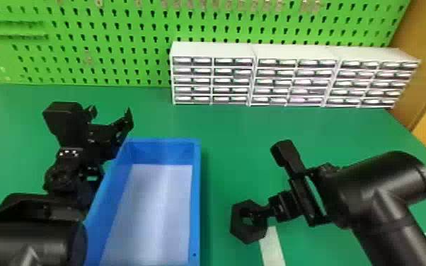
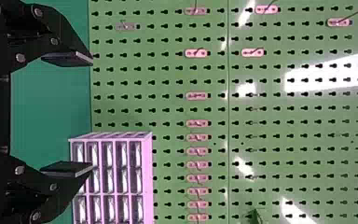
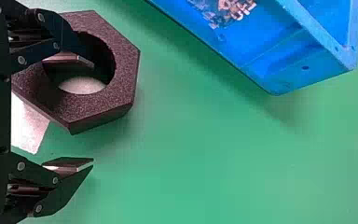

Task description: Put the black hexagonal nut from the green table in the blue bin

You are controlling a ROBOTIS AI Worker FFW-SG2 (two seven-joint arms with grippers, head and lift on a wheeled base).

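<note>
Right end effector [image 1: 255, 214] is sitting open at the nut and isn't pinching anything: the fingers are spread, one reaching over the nut's hole, the other out past its rim with green showing between that finger and the nut. So one wall of the ring is between the two fingers, going by the right wrist view, but I honestly can't tell if the finger at the hole touches it or how deep it goes. Calling 12 o'clock the far side as the head sees it, the black hexagonal nut [image 1: 237, 228] is outside the blue bin [image 1: 197, 198], at roughly 3 o'clock from it, over the green surface [image 1: 237, 141]. It's well apart from the bin wall, and I can't say for sure if it's lying flat. A pale strip [image 1: 272, 247] starts right by the nut and runs off toward 5 o'clock, and you can see a bit of something pale through the hole too. Left end effector [image 1: 111, 115] is open and empty, near the bin's 11 o'clock corner. Way back there's a row of white drawer units [image 1: 212, 49] at about 1 o'clock from the bin, with a bright green pegboard [image 1: 116, 53] standing behind it at 12.
</note>
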